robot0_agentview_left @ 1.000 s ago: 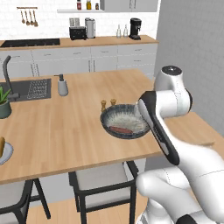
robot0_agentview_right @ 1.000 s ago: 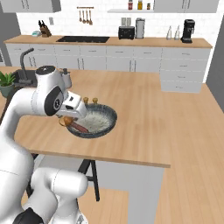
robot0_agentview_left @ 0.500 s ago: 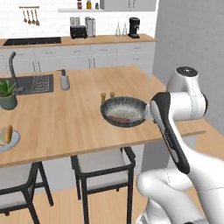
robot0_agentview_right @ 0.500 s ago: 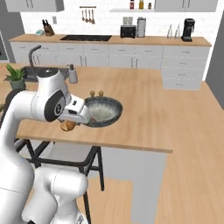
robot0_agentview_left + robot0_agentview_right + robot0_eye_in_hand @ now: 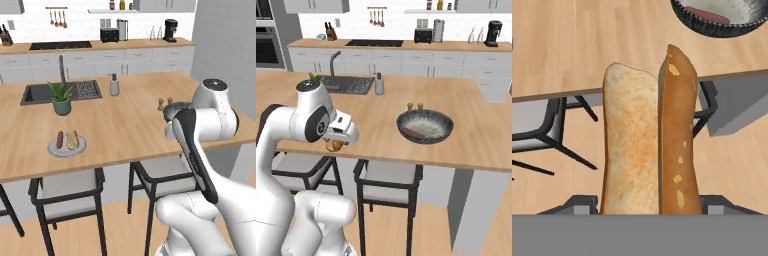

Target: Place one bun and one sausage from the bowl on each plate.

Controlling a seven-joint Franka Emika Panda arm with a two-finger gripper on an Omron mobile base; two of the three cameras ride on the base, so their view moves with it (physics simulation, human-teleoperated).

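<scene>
My gripper (image 5: 649,207) is shut on a split toasted bun (image 5: 647,145), which stands lengthwise in the hand view. In the right base view the bun (image 5: 334,145) hangs under the hand, out past the island's front edge above a stool. The dark speckled bowl (image 5: 424,140) rests on the island to the right with one sausage (image 5: 413,133) in it. The hand view has the bowl (image 5: 712,30) at its top right. In the left base view a pale grey-white plate (image 5: 54,150) near the front edge carries a sausage (image 5: 60,139) and a bun (image 5: 73,139). My arm hides most of the bowl (image 5: 177,106).
A potted plant (image 5: 61,98), a sink (image 5: 42,93) and a soap dispenser (image 5: 114,85) stand on the island's far side. Two small shakers (image 5: 414,106) sit behind the bowl. Stools (image 5: 65,195) stand under the front edge.
The whole picture has slid right, so the cameras have moved left along the island. The plate with food has come into the left base view. The bun stays in my gripper.
</scene>
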